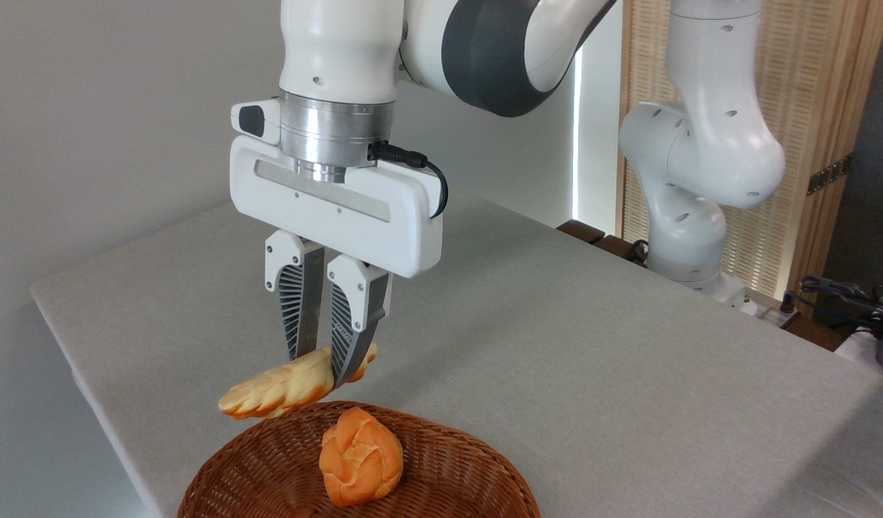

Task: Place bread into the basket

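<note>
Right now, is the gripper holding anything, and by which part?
Yes: the gripper is opening to let go of the bread, its fingers still around it near its right end; the rest juts left over the basket rim.

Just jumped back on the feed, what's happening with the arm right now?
The arm's tool is opening to let go of the bread, the long pale braided loaf, and still has it between the fingers in the air at the far rim of the wicker basket. The loaf tilts, its left end lower, and has not been set down. An orange knotted bun already lies in the basket, which sits at the near edge of the grey table.
</note>
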Robot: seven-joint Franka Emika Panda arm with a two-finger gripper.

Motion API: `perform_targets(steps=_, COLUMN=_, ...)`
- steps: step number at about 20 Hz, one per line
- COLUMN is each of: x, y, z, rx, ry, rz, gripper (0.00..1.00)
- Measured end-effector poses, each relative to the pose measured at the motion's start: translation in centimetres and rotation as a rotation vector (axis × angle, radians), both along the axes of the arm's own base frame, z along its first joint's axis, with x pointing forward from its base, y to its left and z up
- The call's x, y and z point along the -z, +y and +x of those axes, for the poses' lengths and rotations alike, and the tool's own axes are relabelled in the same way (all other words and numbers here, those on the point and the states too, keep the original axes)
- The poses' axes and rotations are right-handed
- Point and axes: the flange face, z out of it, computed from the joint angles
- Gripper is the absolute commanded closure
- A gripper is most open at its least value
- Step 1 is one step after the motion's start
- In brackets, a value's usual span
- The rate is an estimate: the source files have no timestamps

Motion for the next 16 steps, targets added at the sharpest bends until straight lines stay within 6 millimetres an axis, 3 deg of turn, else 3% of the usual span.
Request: perform_targets(steps=16, x=0.05, y=-0.28, z=0.16, rx=0.004, ry=-0.002, rz=0.001, gripper=0.00)
